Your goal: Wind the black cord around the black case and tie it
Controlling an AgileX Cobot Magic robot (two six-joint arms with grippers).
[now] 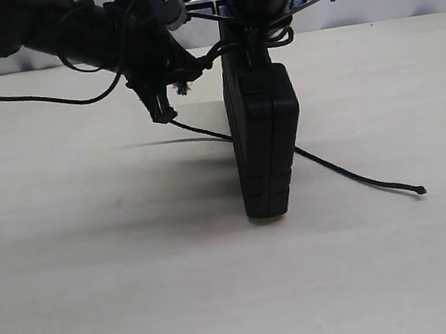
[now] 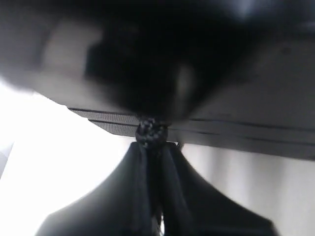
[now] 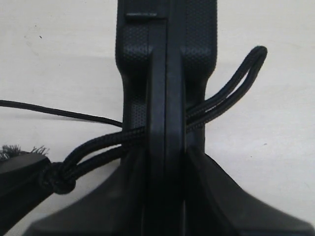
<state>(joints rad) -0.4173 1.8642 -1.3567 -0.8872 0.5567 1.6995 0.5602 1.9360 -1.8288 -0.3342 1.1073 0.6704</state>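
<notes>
Standing on edge mid-table: black case [image 1: 267, 141], thin seamed side toward the exterior camera, broad faces pointing left and right. Long axis reads as vertical in the exterior view. Foreshortening makes that hard to confirm. Bottom end sits on the table [image 1: 100, 296].

Right gripper [image 3: 166, 158] comes down from above at the case's upper end. Its fingers close on the narrow seamed handle at the case's top. Closed on the handle, partly open only by the handle's thickness.

Left gripper [image 1: 164, 109] is just left of the case's top, clear of the table and not touching the case. Jaws are pinched nearly together on the black cord [image 1: 346, 175], right at the frayed knot [image 1: 181, 84]. The left wrist view shows the braid clamped at the fingertips; the rest of that view is blurred.

Cord routing:
- From the knot, two strands run side by side to the right and cross over the case's narrow edge, just ahead of the right fingers.
- Past the edge they end in a loop [image 3: 257, 53] sticking out free on the right side.
- A single strand runs from behind the left gripper toward the near right and passes behind the case.
- It reappears on the right side of the case and lies slack on the table, running near-right.
- It ends in a knotted tip [image 1: 419, 189], well apart from the case.
</notes>
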